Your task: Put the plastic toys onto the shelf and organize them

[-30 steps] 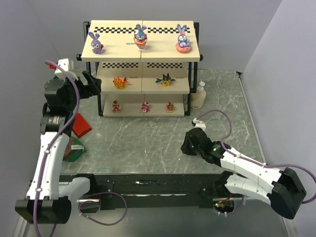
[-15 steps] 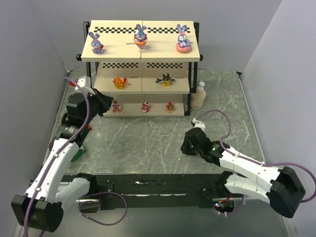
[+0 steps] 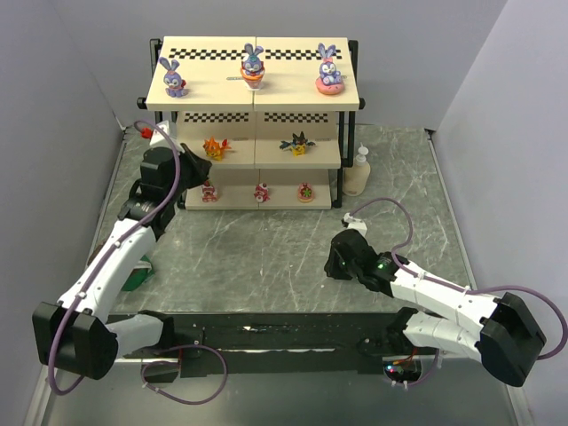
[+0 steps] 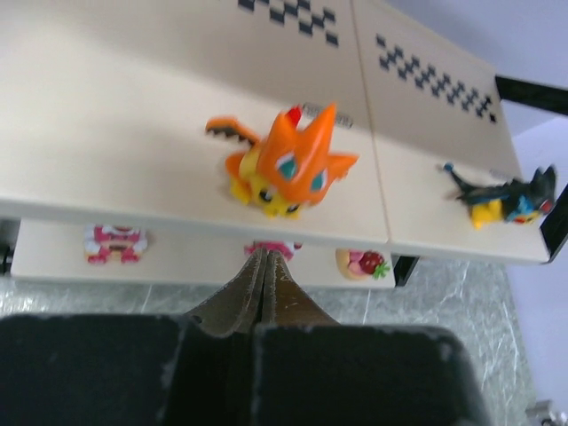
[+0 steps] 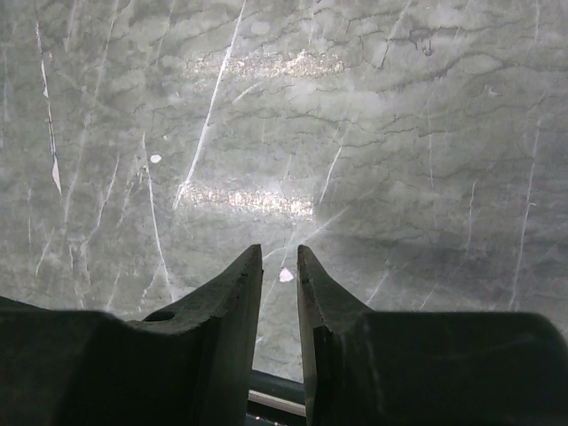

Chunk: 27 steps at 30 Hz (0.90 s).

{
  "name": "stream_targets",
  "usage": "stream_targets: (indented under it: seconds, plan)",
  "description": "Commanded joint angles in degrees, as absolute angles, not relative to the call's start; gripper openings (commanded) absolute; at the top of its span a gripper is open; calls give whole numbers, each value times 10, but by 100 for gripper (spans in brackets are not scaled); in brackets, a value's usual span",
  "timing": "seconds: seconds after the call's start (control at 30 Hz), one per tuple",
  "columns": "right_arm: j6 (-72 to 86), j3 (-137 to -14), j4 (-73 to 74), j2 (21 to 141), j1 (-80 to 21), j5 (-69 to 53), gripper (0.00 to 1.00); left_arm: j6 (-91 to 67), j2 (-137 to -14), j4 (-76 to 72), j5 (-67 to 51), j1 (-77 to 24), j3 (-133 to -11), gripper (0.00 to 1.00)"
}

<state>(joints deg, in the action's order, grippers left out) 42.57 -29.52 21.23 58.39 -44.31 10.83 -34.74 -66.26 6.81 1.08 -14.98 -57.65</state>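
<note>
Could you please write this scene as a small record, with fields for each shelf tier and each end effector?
Shelf: three tiers, far side of the table
Top tier: three bunnies
Middle tier: orange spiky creature, dark winged figurine
Bottom tier: three red-pink figures
Left end effector: shut, empty, facing the middle tier
Right end effector: slightly open, empty, above bare table
Right of shelf: pump bottle

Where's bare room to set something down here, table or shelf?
Biggest bare patch: table in front of the shelf, between the left gripper and right gripper. Also table right of the pump bottle. On the middle board: gap between orange creature and winged toy. Crowded: shelf's left end, where the shut left gripper sits close to the orange creature.
</note>
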Motion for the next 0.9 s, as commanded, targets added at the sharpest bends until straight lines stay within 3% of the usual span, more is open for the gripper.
stream_targets:
  seconds: [0.0, 0.87]
  plan:
    - [427, -309, 201, 586, -439, 120, 30, -348, -675, 36, 22, -152, -621, 1]
    - [429, -304, 208, 575, -439, 131, 30, -369, -705, 11, 34, -163, -623, 1]
